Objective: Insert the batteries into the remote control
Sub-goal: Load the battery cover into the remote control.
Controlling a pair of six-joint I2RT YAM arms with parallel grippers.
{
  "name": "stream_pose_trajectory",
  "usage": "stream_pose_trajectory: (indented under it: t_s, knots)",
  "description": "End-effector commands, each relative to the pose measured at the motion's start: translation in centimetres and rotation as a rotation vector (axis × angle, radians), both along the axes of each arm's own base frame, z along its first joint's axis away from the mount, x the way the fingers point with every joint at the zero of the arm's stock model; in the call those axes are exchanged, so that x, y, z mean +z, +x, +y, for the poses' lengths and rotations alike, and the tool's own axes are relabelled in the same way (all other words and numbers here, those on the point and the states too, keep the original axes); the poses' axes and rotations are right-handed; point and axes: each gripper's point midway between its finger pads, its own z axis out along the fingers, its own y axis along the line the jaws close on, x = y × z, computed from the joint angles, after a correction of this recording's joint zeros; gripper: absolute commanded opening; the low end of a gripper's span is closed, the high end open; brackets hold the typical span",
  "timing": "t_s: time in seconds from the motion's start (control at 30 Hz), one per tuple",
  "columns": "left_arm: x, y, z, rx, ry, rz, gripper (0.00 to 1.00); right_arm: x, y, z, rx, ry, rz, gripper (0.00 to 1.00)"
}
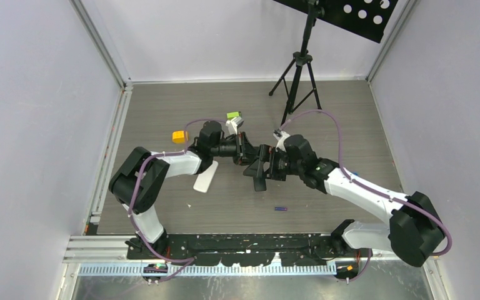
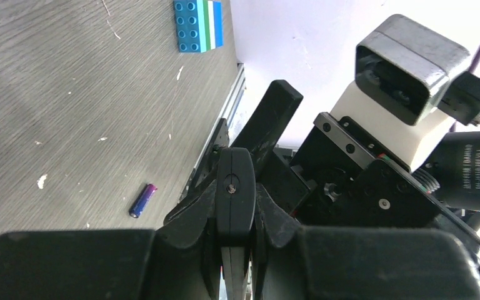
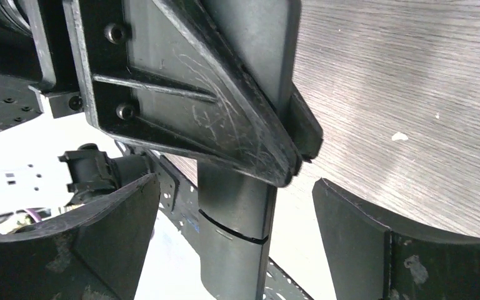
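In the overhead view, a white flat piece (image 1: 205,181) lies on the table (image 1: 162,106) at centre left, beside the left arm's forearm. An orange block (image 1: 179,136) sits just above and left of it. I cannot tell what the white piece is.

Right of these, at mid-frame, the left tool (image 1: 250,156) is clamped on the remote control (image 1: 259,177). This dark, slim bar is lifted off the table, and its free end points toward the bottom of the frame. In the left wrist view both fingers press against the remote's two faces, and the remote is seen edge-on between them. A green block (image 1: 235,117) rests on the table just above the left tool.

Immediately to the right, the right tool (image 3: 234,184) faces the left one with its fingers spread wide. In its own wrist view the remote stands upright in the gap between them. Bare space shows on either side, so neither finger touches it. A seam crosses the remote's lower part.

Lower and to the right, a blue-purple battery (image 1: 280,208) lies alone on the table, well apart from both tools. A black tripod (image 1: 300,75) stands at upper right.
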Motion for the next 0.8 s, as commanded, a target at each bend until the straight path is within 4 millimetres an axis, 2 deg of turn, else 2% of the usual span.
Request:
stream_pose_trajectory:
  t_s: [0.0,0.2,0.33,0.6,0.77]
  knots:
    - [4.6,0.9,-0.3,0.022,-0.103,-0.084,0.00,3.3,1.4,0.4,-0.119,0.185,-0.043,0.97]
    - [6.3,2.2,-0.7,0.073,-0.138,-0.087,0.00,6.7,2.1,-1.1,-0.270,0.349,-0.118,0.98]
    - [6.8,2.8,-0.8,0.109,-0.168,-0.067,0.00,8.0,2.3,-2.3,-0.363,0.442,-0.133,0.99]
    - [8.1,4.9,-0.4,0.304,-0.258,-0.023,0.00,7.1,3.0,-5.6,-0.586,0.572,-0.105,0.99]
    - [8.4,5.3,-0.5,0.350,-0.264,-0.020,0.00,7.6,3.2,-5.9,-0.611,0.614,-0.110,0.96]
